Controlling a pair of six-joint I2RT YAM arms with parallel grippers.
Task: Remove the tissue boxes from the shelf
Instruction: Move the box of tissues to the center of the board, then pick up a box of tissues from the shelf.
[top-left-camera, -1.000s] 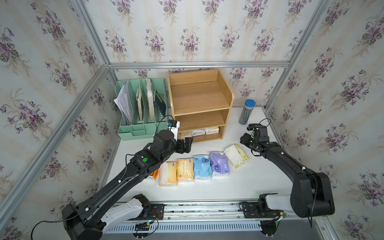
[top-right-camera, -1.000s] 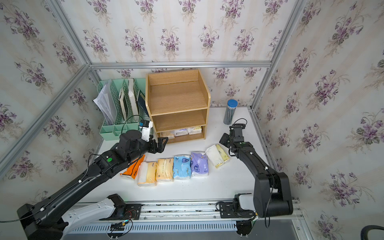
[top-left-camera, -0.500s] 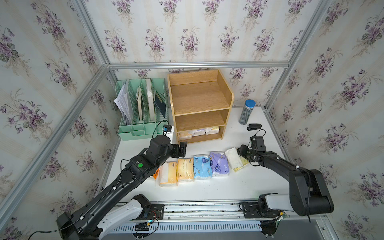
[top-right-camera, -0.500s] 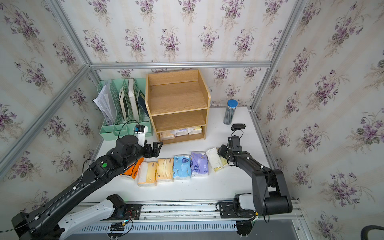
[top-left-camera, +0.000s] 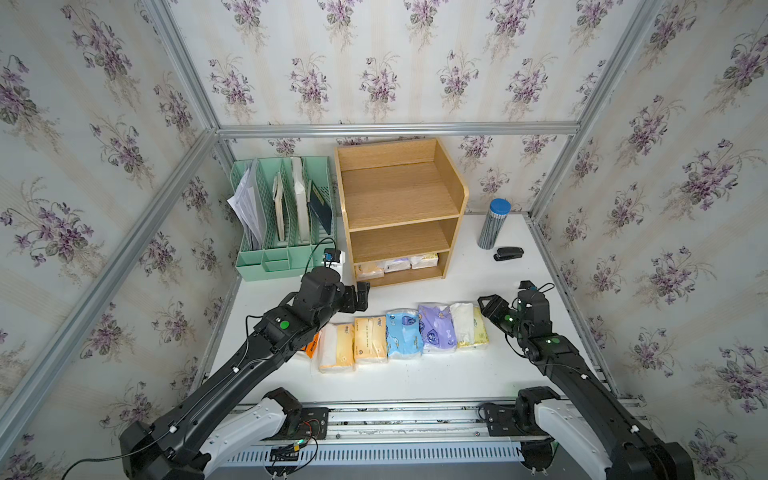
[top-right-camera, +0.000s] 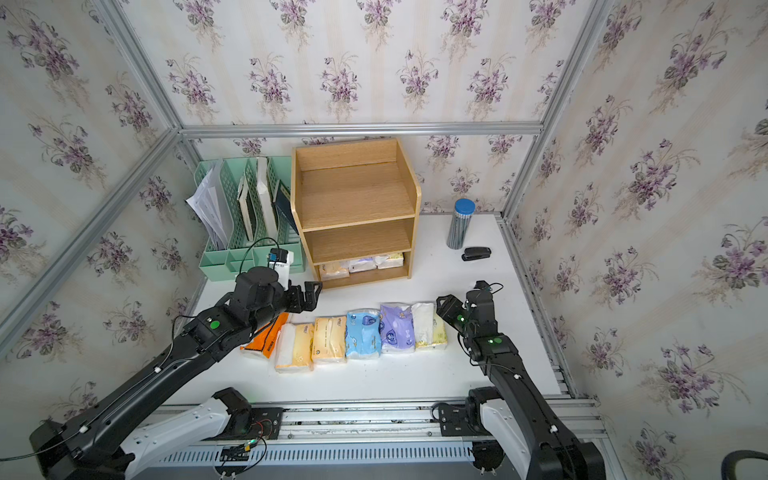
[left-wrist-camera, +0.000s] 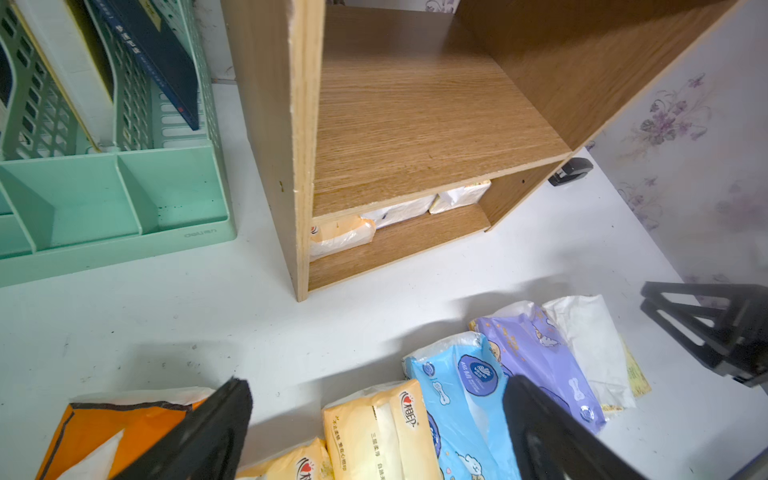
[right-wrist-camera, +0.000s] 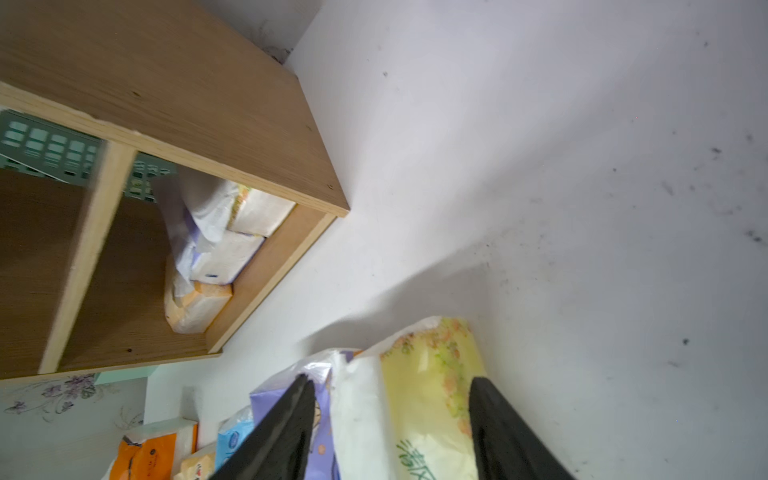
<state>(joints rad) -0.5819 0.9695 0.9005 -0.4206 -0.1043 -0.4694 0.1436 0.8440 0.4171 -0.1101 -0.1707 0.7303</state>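
Lying just beside the right pincer (top-left-camera: 487, 303) — the white-yellow tissue pack (top-left-camera: 469, 326).

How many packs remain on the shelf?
3, on the shelf's bottom tier: cream pack at the organizer end, purple pack central, white-yellow pack at the stapler end. Any behind would be hidden.

The shelf (top-left-camera: 399, 195) is made of light wood with a visible grain and a matt finish, and pale raw edges are seen on its boards. The tissue packs (top-left-camera: 403, 334) are wrapped in thin, glossy, wrinkled plastic film, while the file organizer (top-left-camera: 274, 262) is formed of smooth mint plastic with a dull shine. The table top (top-left-camera: 415, 378) is seen as smooth, white and matt, with dark specks, and the frame rails (top-left-camera: 395, 129) are made of dull metal.
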